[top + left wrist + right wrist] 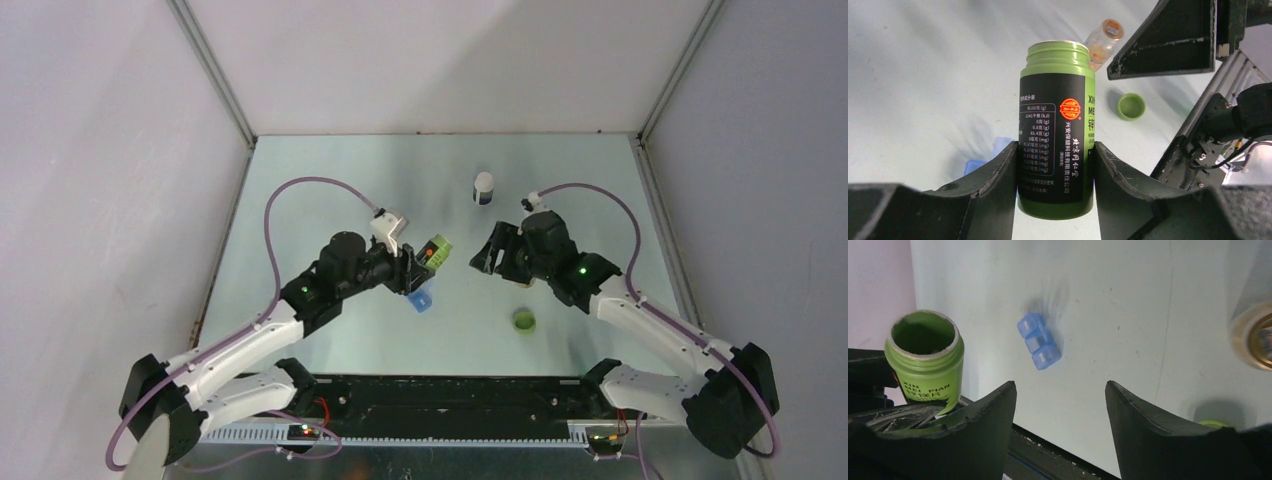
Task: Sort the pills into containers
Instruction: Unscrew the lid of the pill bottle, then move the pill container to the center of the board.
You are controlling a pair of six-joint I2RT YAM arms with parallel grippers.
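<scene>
Left gripper (1055, 147) is clamped on the lower body of the green bottle (1058, 100), one finger on each side. The bottle has no cap, and in the top view it is lifted off the table (300, 180) with its mouth tilted to the right. The inside looks dark green from the right wrist view, and I can't tell whether there are pills in it.

The blue pill organiser (1039, 340) lies on the table just near of the bottle, a row of three cells. I can't tell whether its lids are open.

Right gripper (1060, 387) has its jaws apart with nothing between them. It is off the table, just right of the bottle mouth and facing it.

The green cap (523, 320) lies open side up, near-right of the organiser. A clear bottle (1105, 40) with an orange cap sits by the right gripper. Another small bottle (483, 187) stands far centre, well apart from the rest.

Likely step: getting pills out of the green bottle into the organiser. How to do it well:
- Bring the mouth right over one cell before tipping further, because at the moment it points past the organiser.
- Tip slowly, since pills come out in a rush.
- The organiser looks light and will skid, so the right gripper could pin it.
- Don't loosen the left grip.
- Keep the right fingers out of the pour path.
</scene>
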